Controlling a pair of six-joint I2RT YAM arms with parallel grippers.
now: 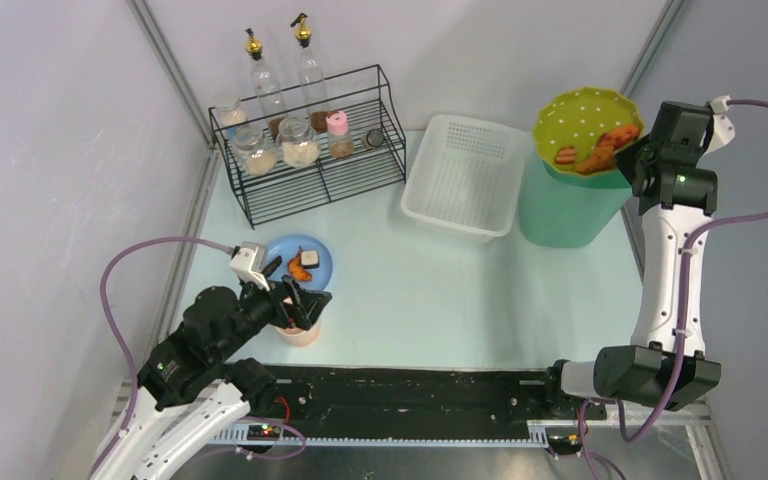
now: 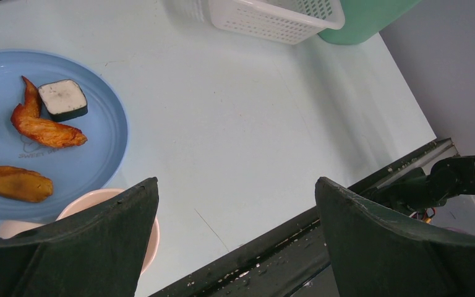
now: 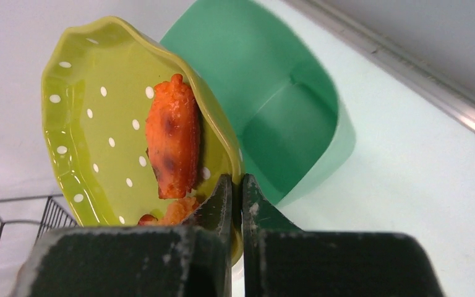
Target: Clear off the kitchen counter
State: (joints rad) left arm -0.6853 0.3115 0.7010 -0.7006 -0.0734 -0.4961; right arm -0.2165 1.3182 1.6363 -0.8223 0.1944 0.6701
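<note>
Top external view showed the left gripper (image 1: 298, 300) hanging over the near-left corner of the kitchen counter (image 1: 410, 290), its jaws spread wide and holding nothing. A pink cup (image 1: 300, 334) stood right beneath it. From the left wrist view, the cup (image 2: 93, 201) peeked out behind one finger (image 2: 99, 247) rather than sitting between the two, so the open gap lay off to the cup's side, toward the counter's bare middle. Just behind the cup lay a blue plate (image 1: 320, 270) with scraps of food on it, and this arm was by far the nearer to both.

Further back stood a black wire rack (image 1: 310, 175) of jars, and toward the middle a white basket (image 1: 455, 228), neither of them touched.

On the right, the right gripper (image 1: 630, 150) was pinched shut on the rim of a green dotted plate (image 1: 580, 112), held up off the counter and tipped steeply. Fried pieces (image 1: 600, 152) sat near the plate's lower edge, close to the fingers. A green bin (image 1: 560, 215) stood open at the counter's far right, its mouth just below and beyond that low edge. The coming move appeared to depend on that tilt: the pieces needed to slide into the bin, not past its wall.
</note>
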